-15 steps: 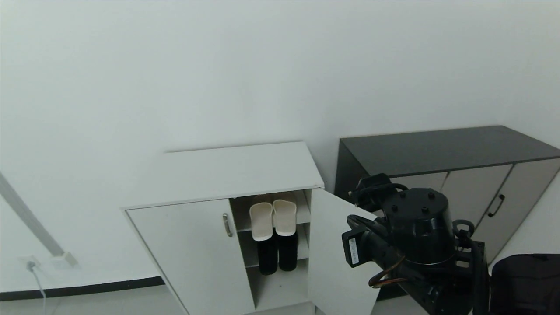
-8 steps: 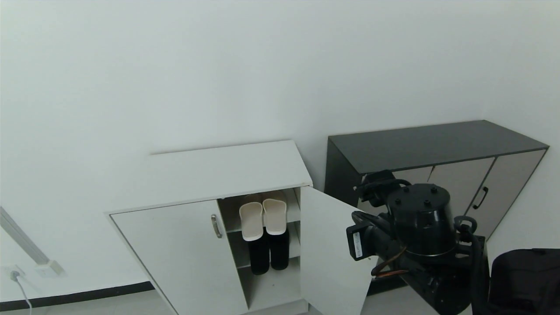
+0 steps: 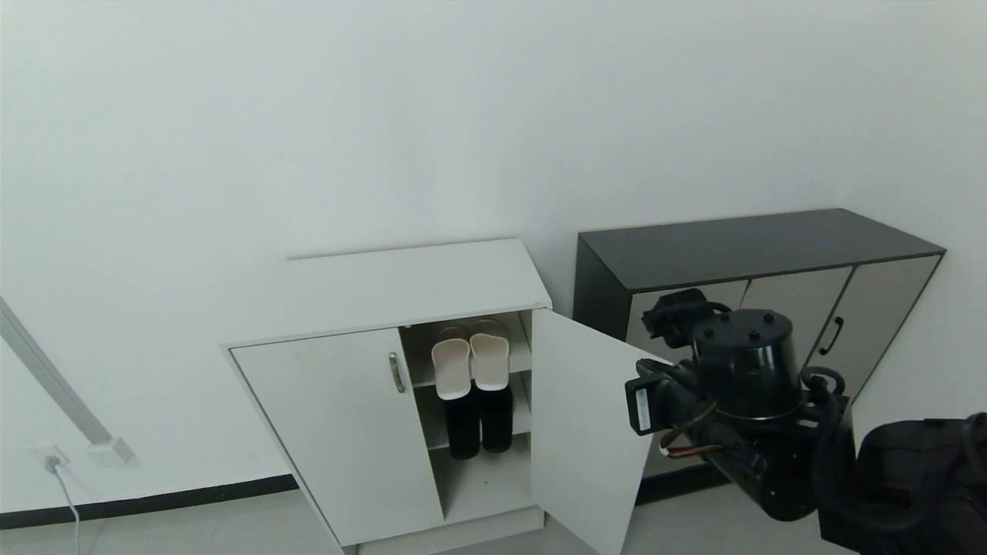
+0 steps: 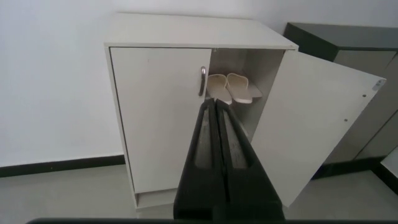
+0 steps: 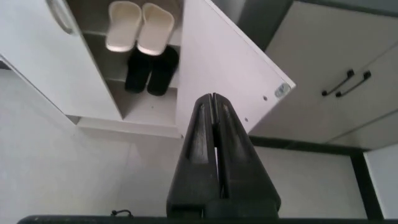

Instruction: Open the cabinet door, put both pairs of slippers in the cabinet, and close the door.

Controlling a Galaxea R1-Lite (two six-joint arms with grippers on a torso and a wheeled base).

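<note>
The white cabinet (image 3: pixel 416 285) stands against the wall, its left door (image 3: pixel 339 432) shut and its right door (image 3: pixel 586 432) swung open. Inside, a white pair of slippers (image 3: pixel 470 366) lies on the upper shelf, toes outward. A black pair (image 3: pixel 478 424) lies on the shelf below. My right arm (image 3: pixel 740 378) hangs just right of the open door's edge. In the right wrist view, my right gripper (image 5: pixel 213 98) is shut and empty, close to the open door (image 5: pixel 224 68). My left gripper (image 4: pixel 216 106) is shut and empty, facing the cabinet front near the handle (image 4: pixel 202 81).
A dark cabinet (image 3: pixel 756 247) with grey doors and black handles (image 5: pixel 345 82) stands right of the white one, close behind the open door. A wall socket with a cable (image 3: pixel 50 460) and a slanted conduit (image 3: pixel 46 378) are at the far left. Bare floor lies before the cabinet.
The whole head picture has shifted, so the camera moved; the cabinet now sits a little farther off. The door stays open and the slippers have not moved.
</note>
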